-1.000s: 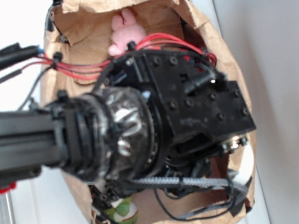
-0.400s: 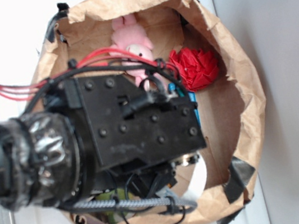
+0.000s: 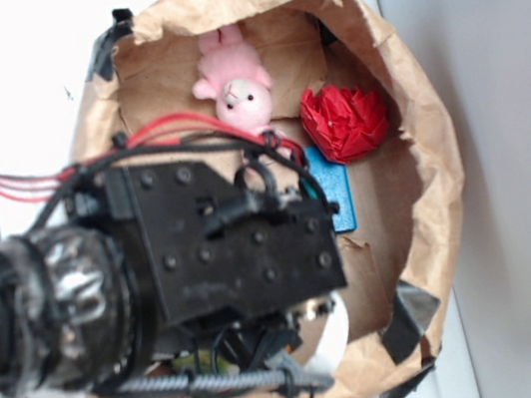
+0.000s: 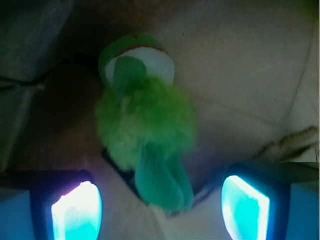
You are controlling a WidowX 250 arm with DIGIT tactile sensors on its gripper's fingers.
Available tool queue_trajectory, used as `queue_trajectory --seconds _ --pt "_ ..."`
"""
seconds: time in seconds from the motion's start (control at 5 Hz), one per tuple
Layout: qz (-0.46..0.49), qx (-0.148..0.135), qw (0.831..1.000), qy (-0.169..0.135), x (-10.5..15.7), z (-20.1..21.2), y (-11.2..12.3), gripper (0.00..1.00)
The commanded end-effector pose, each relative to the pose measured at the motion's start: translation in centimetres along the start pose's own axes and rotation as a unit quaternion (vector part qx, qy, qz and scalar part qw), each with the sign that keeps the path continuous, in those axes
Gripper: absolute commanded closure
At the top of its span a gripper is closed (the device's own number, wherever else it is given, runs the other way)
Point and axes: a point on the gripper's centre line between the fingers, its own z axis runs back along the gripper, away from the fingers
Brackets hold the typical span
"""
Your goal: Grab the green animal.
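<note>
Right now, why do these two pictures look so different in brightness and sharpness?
Exterior view: bright, washed-out white background, the arm blurred and blocking much of the paper bag. Wrist view: dim and soft; green animal fuzzy, gripper fingertips glaring cyan.

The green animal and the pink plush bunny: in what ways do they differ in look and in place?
The green animal is lime green with a whitish patch; the pink plush bunny is pale pink. The green animal lies just ahead of the open gripper, centred on its gap; the bunny lies by the paper bag's far wall, away from the gripper. Both are soft toys.
</note>
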Motion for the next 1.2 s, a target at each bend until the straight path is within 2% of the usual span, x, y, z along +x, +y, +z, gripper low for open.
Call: queue_trajectory --seconds 0.0,0.2,0.4,1.0 --pt "-0.023 0.017 0.999 -0.015 1.31 -0.1 -0.54 0.0" --pt "-0.018 0.024 0.999 -0.019 1.52 -0.53 -0.12 0.0" --pt "-0.008 0.031 0.999 -0.025 1.47 -0.59 0.19 1.0" --pt "-0.007 0.05 0.998 -0.037 0.78 -0.53 -0.42 1.0"
